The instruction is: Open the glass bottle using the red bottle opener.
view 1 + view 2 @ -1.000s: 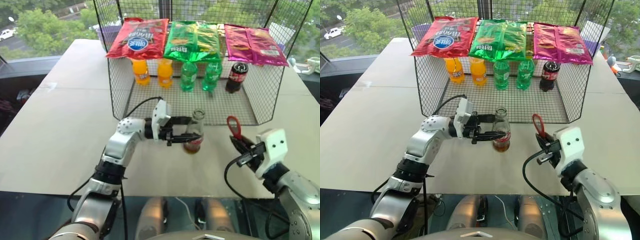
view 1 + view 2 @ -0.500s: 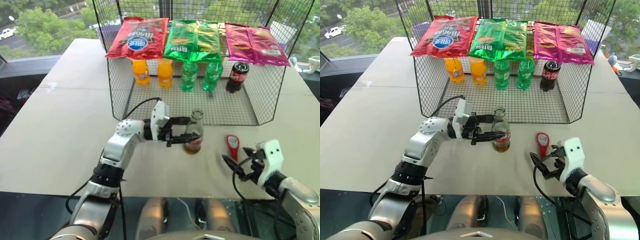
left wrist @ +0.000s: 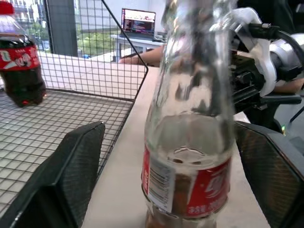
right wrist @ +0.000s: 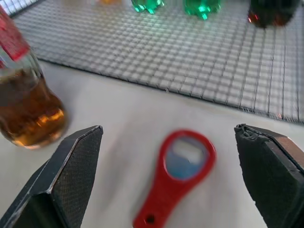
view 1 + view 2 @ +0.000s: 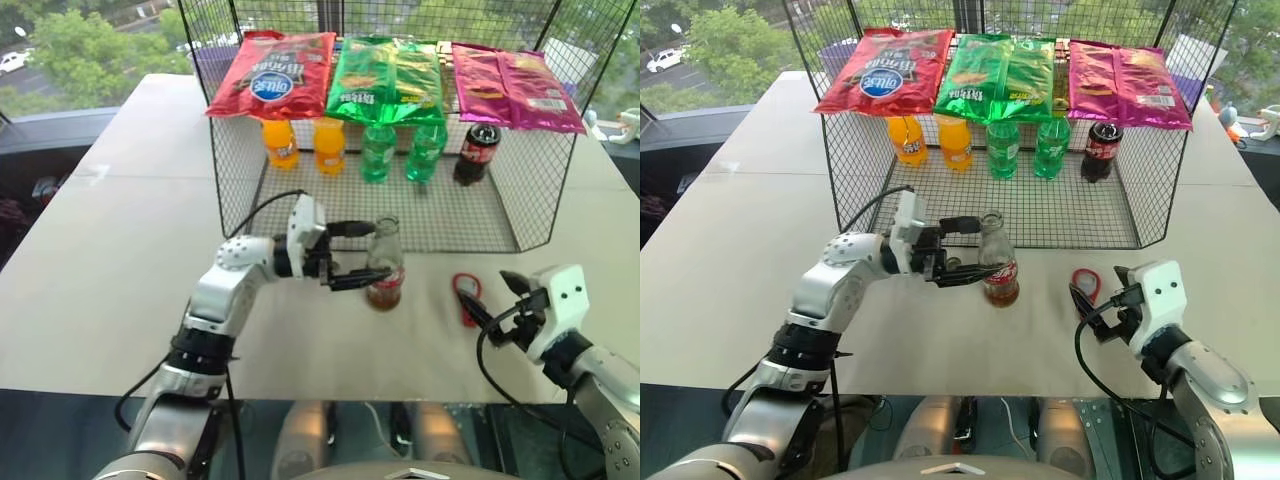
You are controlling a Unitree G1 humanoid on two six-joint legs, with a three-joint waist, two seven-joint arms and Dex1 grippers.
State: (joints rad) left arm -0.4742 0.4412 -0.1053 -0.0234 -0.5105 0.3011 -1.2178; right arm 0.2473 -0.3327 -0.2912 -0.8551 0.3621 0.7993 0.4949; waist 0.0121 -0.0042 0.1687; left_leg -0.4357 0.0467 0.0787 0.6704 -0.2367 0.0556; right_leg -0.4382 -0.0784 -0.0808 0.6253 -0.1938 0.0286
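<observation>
From the head camera, the glass bottle (image 5: 384, 268) stands upright at frame centre on the pale table (image 5: 120, 250), just before the wire basket (image 5: 400, 215). The left gripper (image 5: 362, 256) has its fingers spread wide either side of the bottle, gripping nothing. The red bottle opener (image 5: 466, 297) lies flat at centre right, beside the right gripper (image 5: 490, 300), whose jaws gape empty. The right wrist view adds the opener's pale-centred loop head and the amber liquid low in the bottle. The left wrist view reveals a laptop (image 3: 138, 22) behind. Trees (image 5: 90, 55) show through windows at upper left.
</observation>
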